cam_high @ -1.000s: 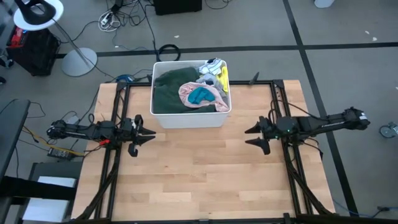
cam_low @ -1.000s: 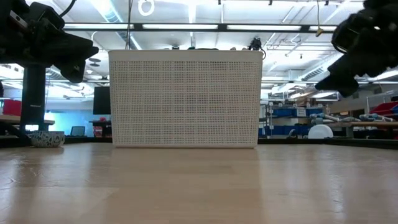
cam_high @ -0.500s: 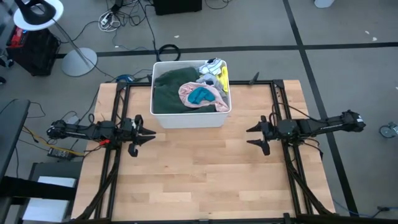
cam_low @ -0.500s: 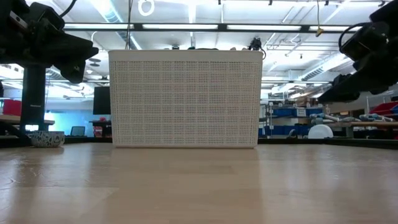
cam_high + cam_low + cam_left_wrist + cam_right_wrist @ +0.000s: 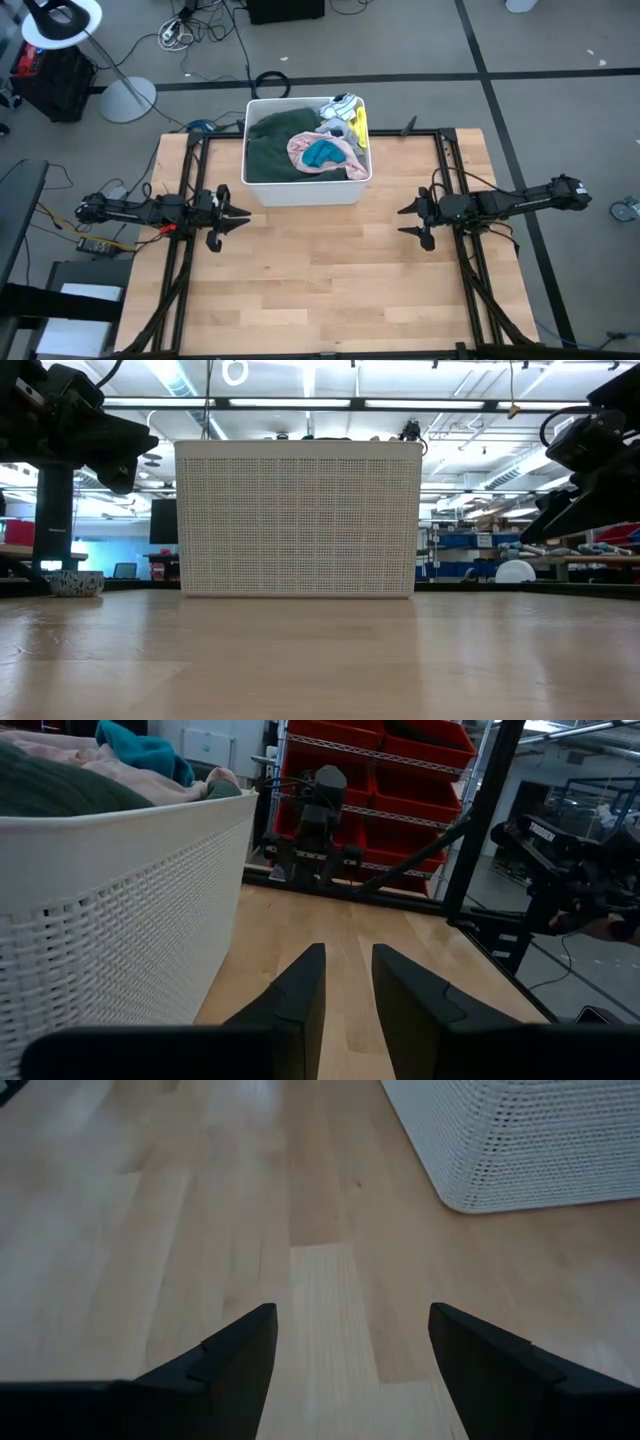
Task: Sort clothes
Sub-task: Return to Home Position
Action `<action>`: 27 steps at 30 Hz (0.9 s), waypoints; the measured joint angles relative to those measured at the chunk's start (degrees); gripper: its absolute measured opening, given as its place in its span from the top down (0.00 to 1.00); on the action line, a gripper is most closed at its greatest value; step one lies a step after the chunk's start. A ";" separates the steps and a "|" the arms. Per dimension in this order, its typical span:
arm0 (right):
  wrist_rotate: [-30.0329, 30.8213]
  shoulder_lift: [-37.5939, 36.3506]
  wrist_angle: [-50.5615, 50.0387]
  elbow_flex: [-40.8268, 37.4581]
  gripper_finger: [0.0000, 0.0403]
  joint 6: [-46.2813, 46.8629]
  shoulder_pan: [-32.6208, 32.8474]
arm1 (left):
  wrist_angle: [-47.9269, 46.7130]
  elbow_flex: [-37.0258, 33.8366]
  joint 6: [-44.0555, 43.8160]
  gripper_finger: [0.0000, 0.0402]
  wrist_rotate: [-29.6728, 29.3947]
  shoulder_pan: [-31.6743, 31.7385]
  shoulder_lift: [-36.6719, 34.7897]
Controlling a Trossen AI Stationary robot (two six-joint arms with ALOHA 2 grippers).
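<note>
The soft, many-coloured fabric clothes [image 5: 300, 150] fill the white perforated plastic bin [image 5: 305, 191] at twelve o'clock. They look light and limp, probably best pinched by a raised fold. The left gripper [image 5: 238, 217] at nine and the right gripper [image 5: 405, 222] at three are both parted and empty.

The white bin [image 5: 307, 190], heaped with clothes [image 5: 275, 150], blocks the far middle of the table [image 5: 320, 285]. The bare wood between the left gripper [image 5: 245, 218] and the right gripper [image 5: 401, 221] leaves free passage.

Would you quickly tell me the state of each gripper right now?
Left gripper: open by a narrow gap, holding nothing.
Right gripper: open wide, holding nothing.
</note>
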 joint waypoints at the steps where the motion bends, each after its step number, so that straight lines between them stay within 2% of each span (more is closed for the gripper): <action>1: 0.00 0.02 0.20 -0.02 0.35 0.00 0.00 | 0.00 0.00 0.00 0.78 0.00 0.00 0.00; 14: -1.42 0.07 -0.05 -0.01 0.35 1.52 0.02 | 0.04 0.00 0.00 0.78 -0.02 0.00 0.00; 27: -1.64 0.04 6.19 -0.21 0.35 2.98 0.02 | 0.05 0.00 0.00 0.78 -0.03 -0.01 0.00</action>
